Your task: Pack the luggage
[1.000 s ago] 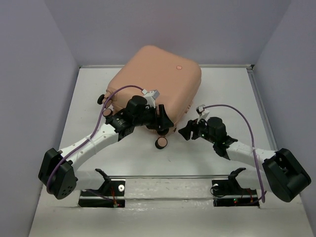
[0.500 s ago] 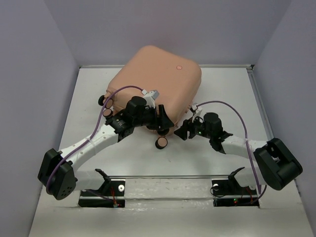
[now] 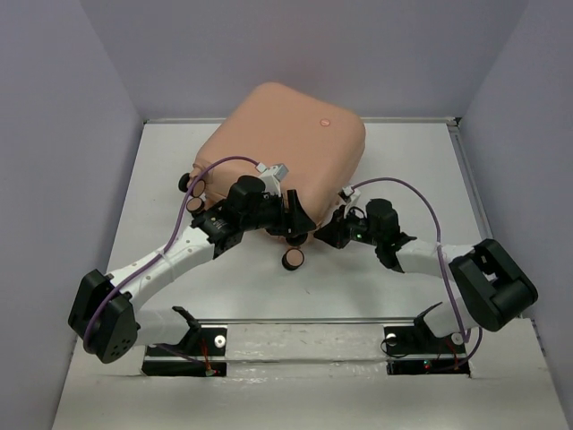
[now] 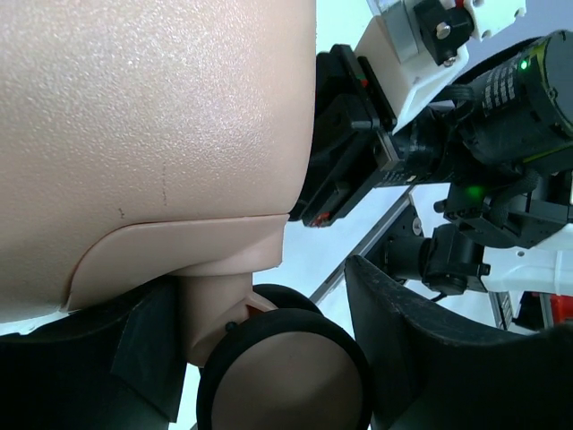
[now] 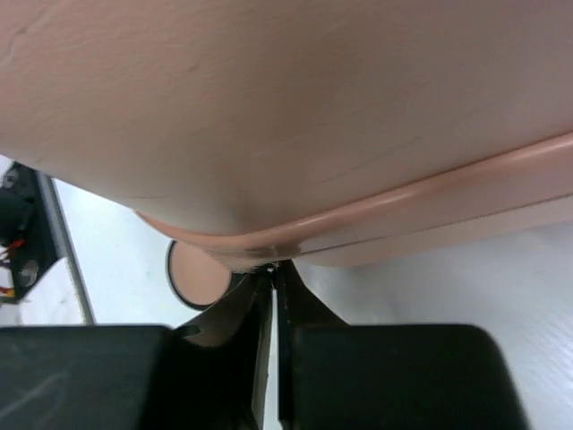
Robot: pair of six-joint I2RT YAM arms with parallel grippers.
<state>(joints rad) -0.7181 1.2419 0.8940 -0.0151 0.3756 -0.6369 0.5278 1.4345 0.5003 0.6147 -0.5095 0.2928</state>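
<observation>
I am bracing the luggage (image 3: 286, 148) on the desk (image 3: 161, 197), left jaws spread around its corner caster (image 4: 286, 376), right jaws pinching its rim seam; that thin pinch is risking slipping off.

White table (image 3: 161, 161), walled on three sides by pale lavender panels. The luggage (image 3: 286, 148) lies flat on it, closed, toward the far side and skewed to the edges, wheels facing the arms. One caster wheel (image 3: 293, 260) sits just off its near edge. Both arm bases are bolted at the near edge.
</observation>
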